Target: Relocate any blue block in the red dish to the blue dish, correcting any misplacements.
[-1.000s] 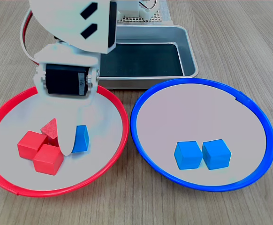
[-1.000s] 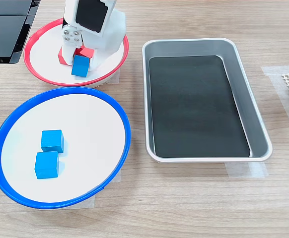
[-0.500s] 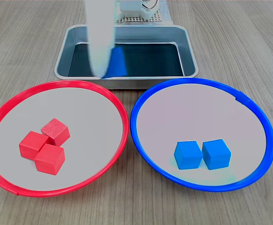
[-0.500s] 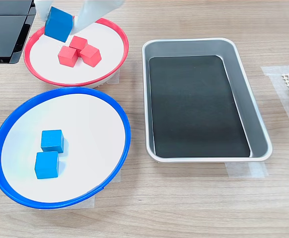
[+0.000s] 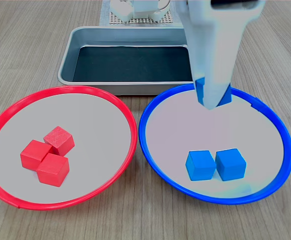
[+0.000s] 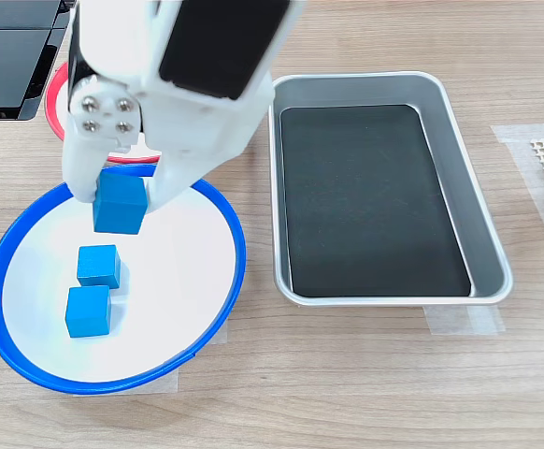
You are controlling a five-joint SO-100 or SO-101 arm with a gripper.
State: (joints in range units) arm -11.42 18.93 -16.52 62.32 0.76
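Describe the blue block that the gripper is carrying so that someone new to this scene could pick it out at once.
Find the blue dish, the blue-rimmed round one beside the metal tray. Two blue cubes lie side by side inside it. The blue block is the third, held above the dish by the white gripper, not resting on the dish floor.

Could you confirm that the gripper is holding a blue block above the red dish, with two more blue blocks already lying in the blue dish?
Not quite: the gripper holds the blue block above the blue dish, not the red one, as the second exterior view shows. The two blue blocks do lie there.
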